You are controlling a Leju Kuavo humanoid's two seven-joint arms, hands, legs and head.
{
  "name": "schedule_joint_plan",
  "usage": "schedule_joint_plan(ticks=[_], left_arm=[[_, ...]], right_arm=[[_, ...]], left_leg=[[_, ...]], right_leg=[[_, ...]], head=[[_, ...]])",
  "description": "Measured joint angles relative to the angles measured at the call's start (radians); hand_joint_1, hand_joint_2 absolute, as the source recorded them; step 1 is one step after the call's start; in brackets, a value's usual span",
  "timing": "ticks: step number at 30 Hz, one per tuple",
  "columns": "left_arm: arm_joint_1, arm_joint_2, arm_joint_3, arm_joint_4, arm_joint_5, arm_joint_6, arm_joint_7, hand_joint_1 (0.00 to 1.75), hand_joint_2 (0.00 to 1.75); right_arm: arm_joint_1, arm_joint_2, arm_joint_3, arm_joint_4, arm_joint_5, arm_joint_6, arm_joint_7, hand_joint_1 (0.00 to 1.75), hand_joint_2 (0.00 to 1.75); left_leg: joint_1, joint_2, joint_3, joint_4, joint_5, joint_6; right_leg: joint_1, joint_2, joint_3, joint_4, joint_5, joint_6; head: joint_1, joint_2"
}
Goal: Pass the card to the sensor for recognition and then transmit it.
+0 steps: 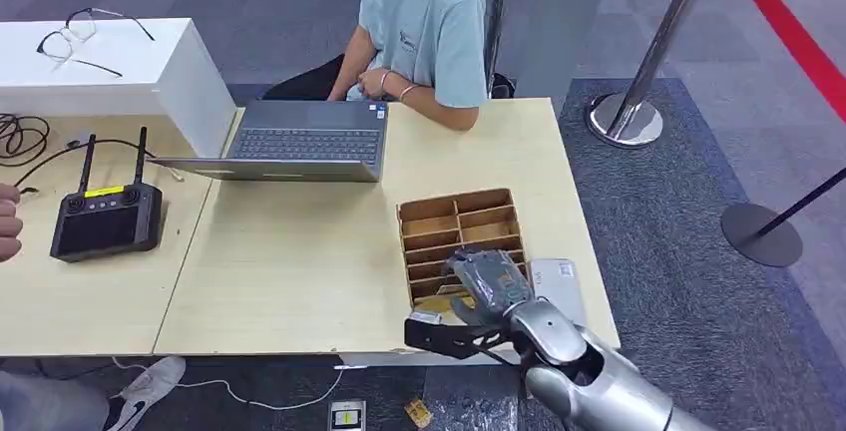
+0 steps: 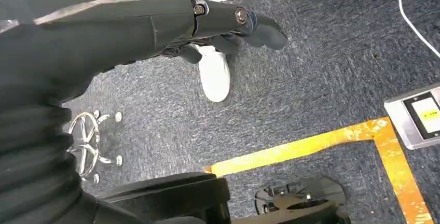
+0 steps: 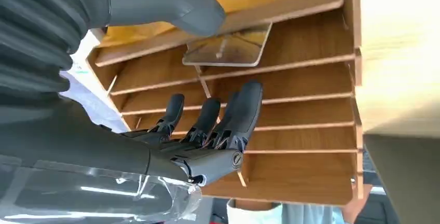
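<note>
r. hand [image 1: 486, 286]: over slotted wooden card rack [image 1: 461, 223], fingers apart, not yet gripping clear plastic card [image 3: 228, 47].
l. hand [image 2: 228, 27]: hangs above carpet, fingers curled in, holds nothing.

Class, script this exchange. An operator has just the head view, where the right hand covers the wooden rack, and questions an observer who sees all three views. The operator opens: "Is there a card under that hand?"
Observer: Yes. The right wrist view shows a clear card sitting in a slot of the rack.
Operator: Has the right hand got hold of it?
Observer: Not yet. The thumb is at the card's edge, and the fingers are spread apart from it.
Operator: Where is the left hand?
Observer: The left hand hangs over carpet, near a white shoe.
</note>
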Motion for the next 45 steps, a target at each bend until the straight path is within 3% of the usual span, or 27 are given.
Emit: schedule_joint_plan(ticks=[12, 13, 14, 15, 38, 45], left_arm=[[0.000, 0.000, 0.000, 0.000, 0.000, 0.000, 0.004, 0.00, 1.75], [0.000, 0.000, 0.000, 0.000, 0.000, 0.000, 0.004, 0.00, 1.75], [0.000, 0.000, 0.000, 0.000, 0.000, 0.000, 0.004, 0.00, 1.75], [0.000, 0.000, 0.000, 0.000, 0.000, 0.000, 0.004, 0.00, 1.75], [0.000, 0.000, 0.000, 0.000, 0.006, 0.000, 0.004, 0.00, 1.75], [0.000, 0.000, 0.000, 0.000, 0.006, 0.002, -0.001, 0.00, 1.75]], right_arm=[[0.015, -0.003, 0.000, 0.006, 0.000, -0.012, 0.000, 0.86, 1.75], [0.015, -0.003, 0.000, 0.007, 0.000, -0.013, 0.000, 1.05, 1.75], [0.015, -0.003, 0.000, 0.008, 0.000, -0.014, 0.000, 1.71, 1.75], [0.016, -0.003, 0.000, 0.009, -0.001, -0.017, 0.000, 1.75, 1.75], [0.031, 0.004, -0.003, 0.015, 0.020, -0.075, -0.020, 1.75, 1.75], [-0.021, 0.005, -0.013, -0.024, 0.046, -0.077, -0.018, 1.75, 1.75]], left_leg=[[0.000, 0.000, 0.000, 0.000, 0.000, 0.000], [0.000, 0.000, 0.000, 0.000, 0.000, 0.000], [0.000, 0.000, 0.000, 0.000, 0.000, 0.000], [0.000, 0.000, 0.000, 0.000, 0.000, 0.000], [0.000, 0.000, 0.000, 0.000, 0.000, 0.000], [0.000, 0.000, 0.000, 0.000, 0.000, 0.000]], right_leg=[[0.000, 0.000, 0.000, 0.000, 0.000, 0.000], [0.000, 0.000, 0.000, 0.000, 0.000, 0.000], [0.000, 0.000, 0.000, 0.000, 0.000, 0.000], [0.000, 0.000, 0.000, 0.000, 0.000, 0.000], [0.000, 0.000, 0.000, 0.000, 0.000, 0.000], [0.000, 0.000, 0.000, 0.000, 0.000, 0.000]], head=[[0.000, 0.000], [0.000, 0.000], [0.000, 0.000], [0.000, 0.000], [0.000, 0.000], [0.000, 0.000]])
